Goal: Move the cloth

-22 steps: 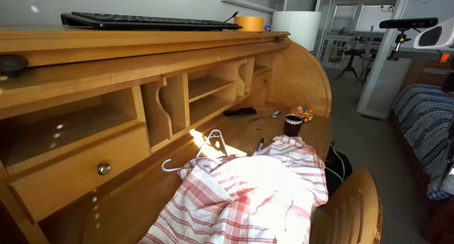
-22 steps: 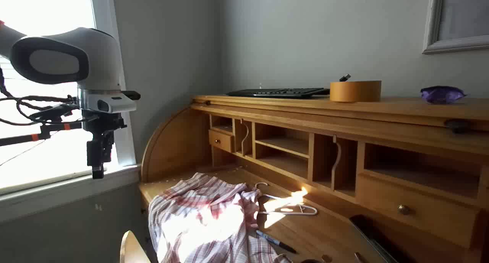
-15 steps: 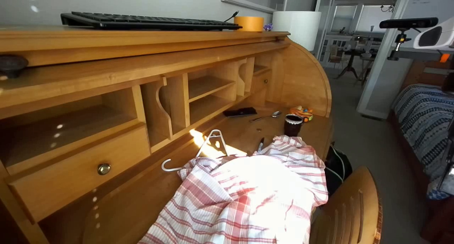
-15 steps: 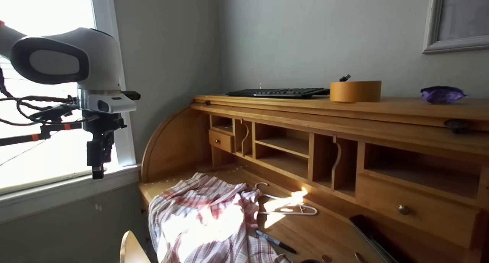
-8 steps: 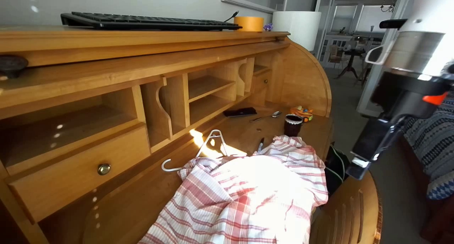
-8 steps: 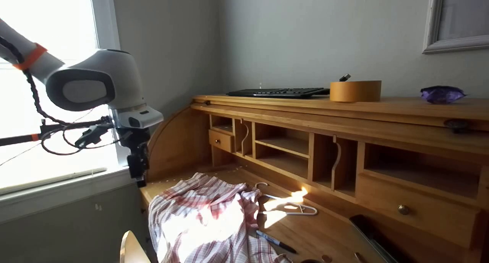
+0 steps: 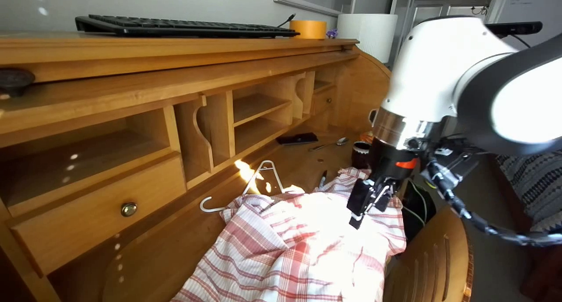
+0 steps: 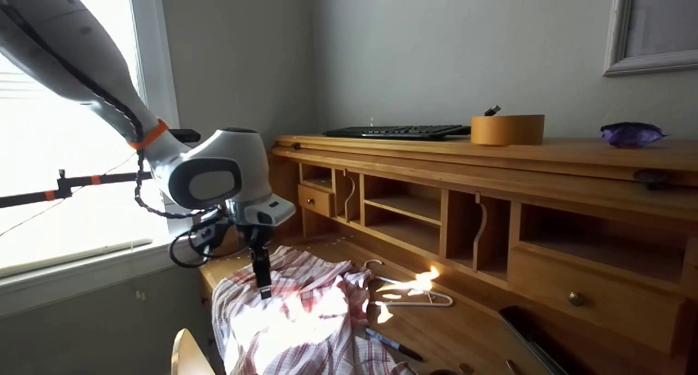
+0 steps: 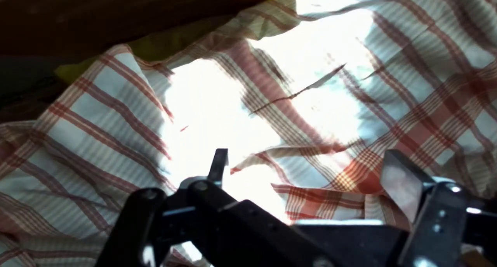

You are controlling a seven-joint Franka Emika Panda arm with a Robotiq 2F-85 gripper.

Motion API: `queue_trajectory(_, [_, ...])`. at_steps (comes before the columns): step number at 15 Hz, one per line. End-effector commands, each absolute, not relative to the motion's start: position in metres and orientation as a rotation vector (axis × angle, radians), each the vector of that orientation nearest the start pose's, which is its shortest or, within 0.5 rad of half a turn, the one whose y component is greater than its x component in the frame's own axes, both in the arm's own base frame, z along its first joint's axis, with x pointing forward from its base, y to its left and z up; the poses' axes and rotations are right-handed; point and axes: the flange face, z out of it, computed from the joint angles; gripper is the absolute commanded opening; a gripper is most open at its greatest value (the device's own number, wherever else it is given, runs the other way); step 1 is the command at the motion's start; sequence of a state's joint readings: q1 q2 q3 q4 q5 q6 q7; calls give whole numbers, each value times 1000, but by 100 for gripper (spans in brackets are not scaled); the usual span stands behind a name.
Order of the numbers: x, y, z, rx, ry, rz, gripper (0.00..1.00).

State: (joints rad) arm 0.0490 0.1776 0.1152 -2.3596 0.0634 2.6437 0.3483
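Black gripper [image 9: 306, 158] is over red-and-white plaid cloth [image 9: 268, 73], jaws spread wide, contact with it unclear; writing [image 7: 522, 2] on whiteboard [image 7: 533, 13] is too small to read.

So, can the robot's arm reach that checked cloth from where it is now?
Probably yes: the pincer is open above the cloth, and the wrist view shows nothing lying between them, though the gap is hard to judge.
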Motion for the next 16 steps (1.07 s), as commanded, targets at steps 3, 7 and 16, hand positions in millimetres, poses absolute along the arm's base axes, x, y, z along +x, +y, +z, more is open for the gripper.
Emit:
queue_trajectory(3, [597, 71, 178, -3056, 325, -80, 100])
queue_trajectory(7, [600, 63, 170, -3063, 338, -65, 100])
queue_trajectory(16, [608, 92, 143, -3007, 329, -204, 68])
